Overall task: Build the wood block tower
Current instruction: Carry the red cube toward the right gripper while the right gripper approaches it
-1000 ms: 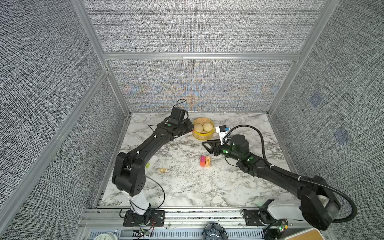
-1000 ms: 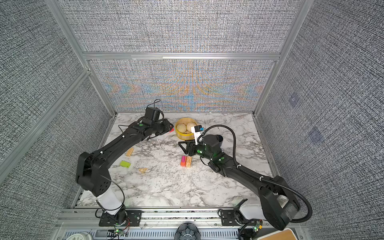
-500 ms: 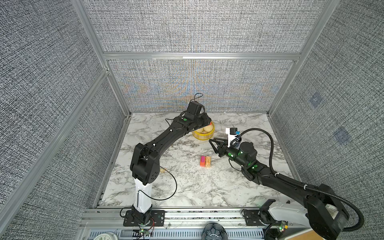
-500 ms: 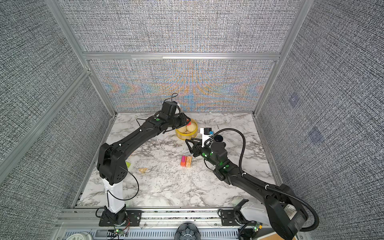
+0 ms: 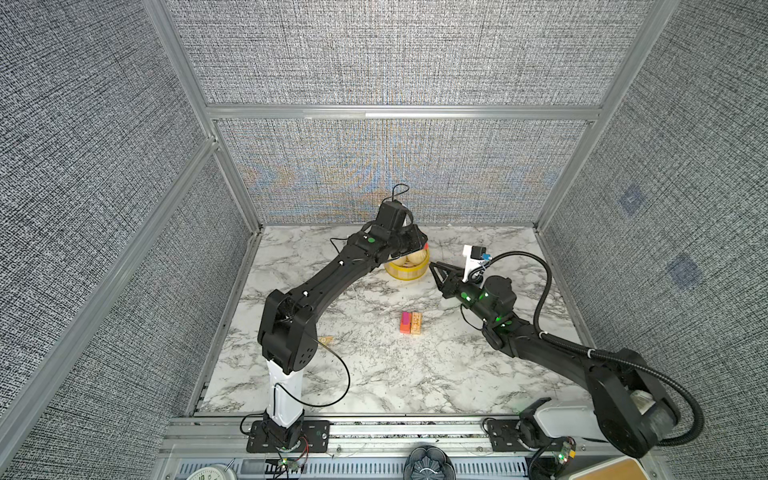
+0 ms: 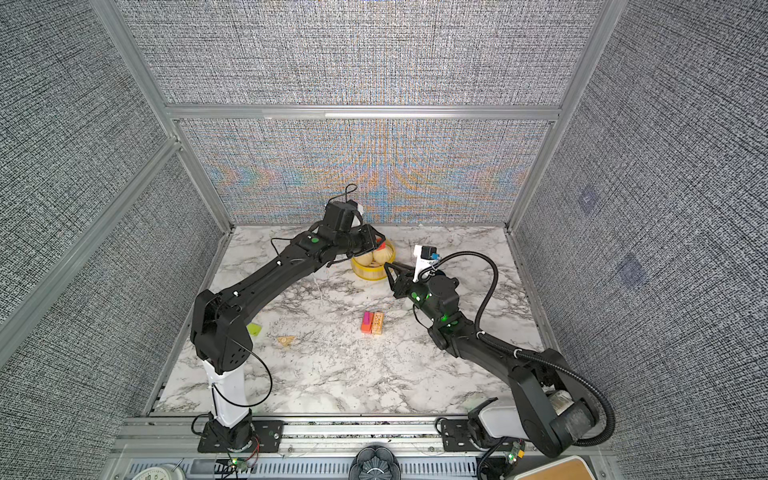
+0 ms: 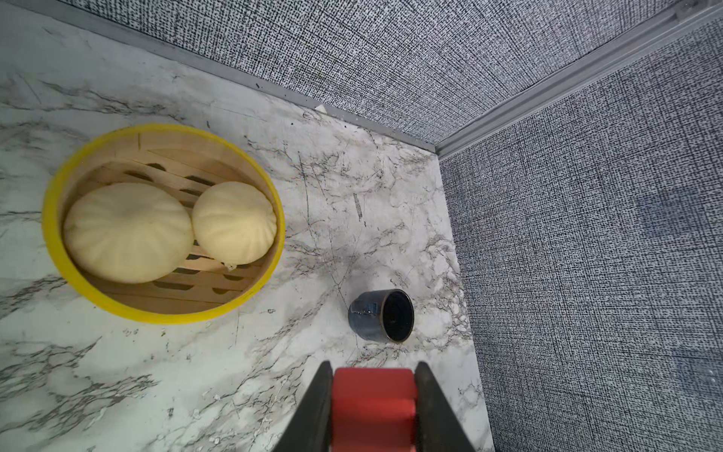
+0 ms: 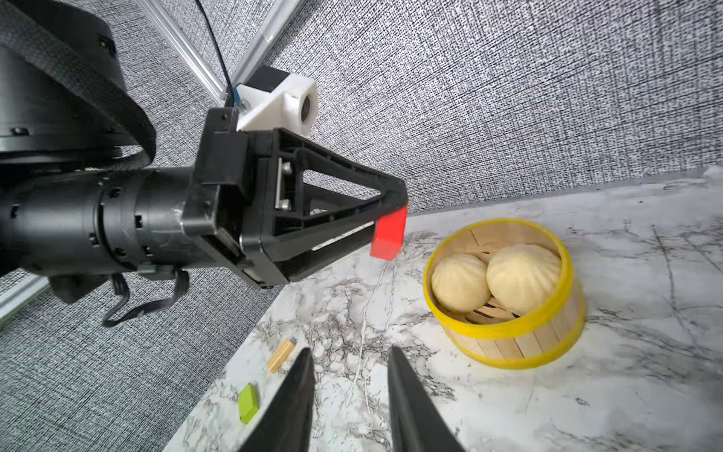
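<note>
My left gripper (image 7: 373,368) is shut on a red block (image 7: 373,403) and hangs over the far rim of the yellow steamer basket (image 5: 407,275). The right wrist view shows that red block (image 8: 387,238) at the left gripper's (image 8: 393,219) tips. My right gripper (image 8: 350,368) is open with nothing between its fingers, a little to the right of the basket in both top views (image 5: 432,266) (image 6: 386,266). The tower (image 5: 410,323) (image 6: 372,323) is a low pink, orange and tan cluster at mid-table. A lime green block (image 6: 254,329) (image 8: 248,403) and a tan block (image 8: 280,355) lie loose at the left.
The basket (image 7: 51,219) holds two pale buns. A dark blue mug (image 7: 381,315) stands upright to the right of the basket. A small tan piece (image 6: 286,340) lies left of the tower. Grey fabric walls close in three sides.
The left arm has swung right with the red block, from beside the basket to over it. The right gripper has drawn back to the right and its jaws have narrowed.
</note>
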{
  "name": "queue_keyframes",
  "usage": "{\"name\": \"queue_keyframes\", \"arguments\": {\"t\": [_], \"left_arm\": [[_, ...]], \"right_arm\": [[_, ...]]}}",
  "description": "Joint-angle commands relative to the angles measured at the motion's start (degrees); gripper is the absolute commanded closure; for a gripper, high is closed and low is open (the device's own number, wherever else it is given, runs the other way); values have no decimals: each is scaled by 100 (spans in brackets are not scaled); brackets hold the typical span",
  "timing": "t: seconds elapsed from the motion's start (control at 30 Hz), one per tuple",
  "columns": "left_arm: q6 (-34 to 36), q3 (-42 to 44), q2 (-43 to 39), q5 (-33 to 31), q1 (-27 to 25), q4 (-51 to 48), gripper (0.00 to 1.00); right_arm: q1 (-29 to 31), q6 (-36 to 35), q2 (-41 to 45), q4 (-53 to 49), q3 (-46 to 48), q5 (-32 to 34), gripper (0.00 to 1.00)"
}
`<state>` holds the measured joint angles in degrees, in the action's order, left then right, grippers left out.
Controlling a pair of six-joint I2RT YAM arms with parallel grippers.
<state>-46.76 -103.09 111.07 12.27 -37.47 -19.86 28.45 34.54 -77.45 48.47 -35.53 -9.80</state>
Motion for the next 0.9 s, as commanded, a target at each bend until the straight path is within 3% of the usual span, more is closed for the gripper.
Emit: {"name": "queue_keyframes", "arguments": {"t": [0.0,0.7,0.87], "left_arm": [[89,-85,-74,31,-19,37,83],[132,334,-452,-303,-181,-7,83],[125,316,-472,-359,-181,-9,83]], "right_arm": [[-56,145,-114,534,-71,-253,68],[-449,728,-1147,1416,-574,-744,69],[-447,878,-1351,1544,-687,-911,63]]}}
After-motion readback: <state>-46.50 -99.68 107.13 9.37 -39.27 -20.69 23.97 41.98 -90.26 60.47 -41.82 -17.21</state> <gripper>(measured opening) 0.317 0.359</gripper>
